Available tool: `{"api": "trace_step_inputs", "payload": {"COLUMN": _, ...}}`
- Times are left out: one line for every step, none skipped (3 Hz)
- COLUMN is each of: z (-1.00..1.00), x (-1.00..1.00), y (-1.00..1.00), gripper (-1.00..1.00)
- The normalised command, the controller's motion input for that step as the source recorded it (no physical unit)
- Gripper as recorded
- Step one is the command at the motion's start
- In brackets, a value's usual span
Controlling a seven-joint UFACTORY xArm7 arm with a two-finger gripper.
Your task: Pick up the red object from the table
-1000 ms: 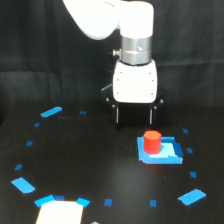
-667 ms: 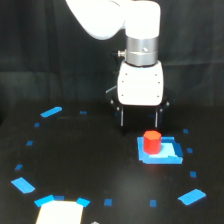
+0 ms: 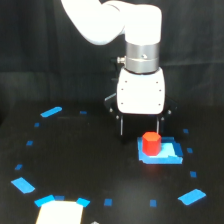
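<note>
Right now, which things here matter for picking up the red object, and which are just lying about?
Job: red object, gripper, table.
Lying about: blue square patch under the red object, blue tape marks, pale block at the bottom edge.

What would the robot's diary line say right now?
phase: approach | claw: open, near red object | red object: on blue patch, not gripped
</note>
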Motion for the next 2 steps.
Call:
{"api": "trace_step_inputs", "payload": {"z": -0.01, "x": -0.33, "y": -0.33, "gripper": -0.54}}
{"api": "trace_step_inputs", "payload": {"z": -0.5, "x": 0.33, "y": -0.61, "gripper": -0.07}}
